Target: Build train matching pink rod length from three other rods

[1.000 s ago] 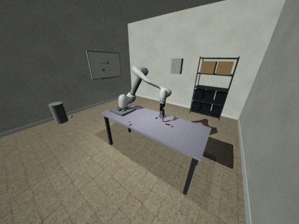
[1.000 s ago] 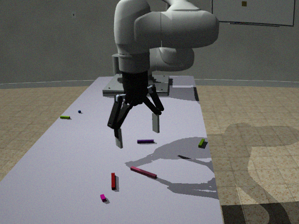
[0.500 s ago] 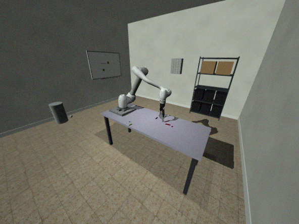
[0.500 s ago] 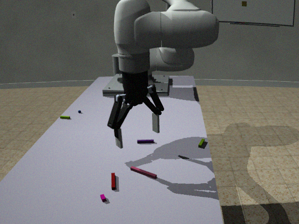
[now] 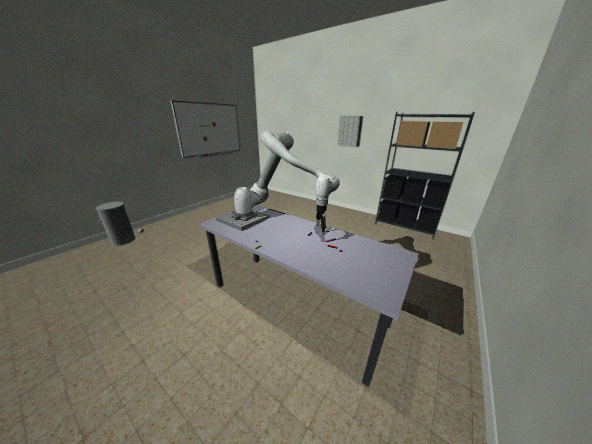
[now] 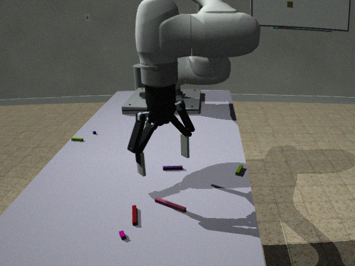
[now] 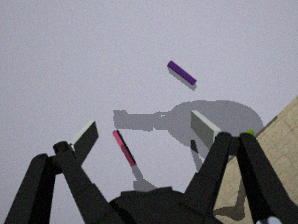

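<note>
The pincer (image 5: pixel 323 231) (image 6: pixel 163 165) (image 7: pixel 144 124) is released above the worktop (image 5: pixel 350 270) (image 6: pixel 90 186) (image 7: pixel 75 60), where the purple rod (image 5: pixel 310 234) (image 6: pixel 173 168) (image 7: pixel 182 73) lies flat, apart from the pink rod (image 5: pixel 331 240) (image 6: pixel 170 205) (image 7: pixel 125 149), probably light, stiff and slightly slick, best taken mid-length across its long sides

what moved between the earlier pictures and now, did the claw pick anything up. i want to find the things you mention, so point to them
Nothing visibly changed: nothing was picked up or let go. The claw (image 5: pixel 323 230) (image 6: pixel 164 165) (image 7: pixel 144 124) is still open above the table (image 5: pixel 360 270) (image 6: pixel 75 195) (image 7: pixel 60 65), and the pink rod (image 5: pixel 331 240) (image 6: pixel 170 205) (image 7: pixel 121 145), purple rod (image 5: pixel 310 234) (image 6: pixel 173 168) (image 7: pixel 181 72), red rod (image 5: pixel 332 246) (image 6: pixel 134 214) and magenta rod (image 5: pixel 341 250) (image 6: pixel 122 234) stayed put.
</note>
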You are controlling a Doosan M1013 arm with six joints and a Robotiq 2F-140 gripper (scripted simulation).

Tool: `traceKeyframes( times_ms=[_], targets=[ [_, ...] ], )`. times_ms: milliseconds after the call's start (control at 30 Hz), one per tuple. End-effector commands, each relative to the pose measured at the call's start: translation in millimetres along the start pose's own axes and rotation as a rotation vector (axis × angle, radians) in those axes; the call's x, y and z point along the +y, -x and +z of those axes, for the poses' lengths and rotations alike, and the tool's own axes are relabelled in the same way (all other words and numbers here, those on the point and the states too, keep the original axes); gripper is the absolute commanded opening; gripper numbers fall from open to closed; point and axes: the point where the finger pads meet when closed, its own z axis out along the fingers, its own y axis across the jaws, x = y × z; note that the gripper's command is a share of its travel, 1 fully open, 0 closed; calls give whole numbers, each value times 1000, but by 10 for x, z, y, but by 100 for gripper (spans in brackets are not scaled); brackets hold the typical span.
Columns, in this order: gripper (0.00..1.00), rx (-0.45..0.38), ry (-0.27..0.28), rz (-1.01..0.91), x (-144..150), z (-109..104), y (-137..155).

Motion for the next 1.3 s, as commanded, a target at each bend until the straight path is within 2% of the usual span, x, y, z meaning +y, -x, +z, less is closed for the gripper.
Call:
traceKeyframes(
  times_ms=[0, 400, 867, 933, 1033, 1267],
  targets=[
    [100, 0, 0, 0, 0, -2, 0],
    [100, 0, 0, 11, 15, -2, 9],
    [100, 0, 0, 587, 836, -3, 434],
    [100, 0, 0, 587, 836, -3, 434],
    [100, 0, 1, 747, 1072, -3, 534],
    [100, 0, 1, 785, 1127, -3, 556]
  ],
)
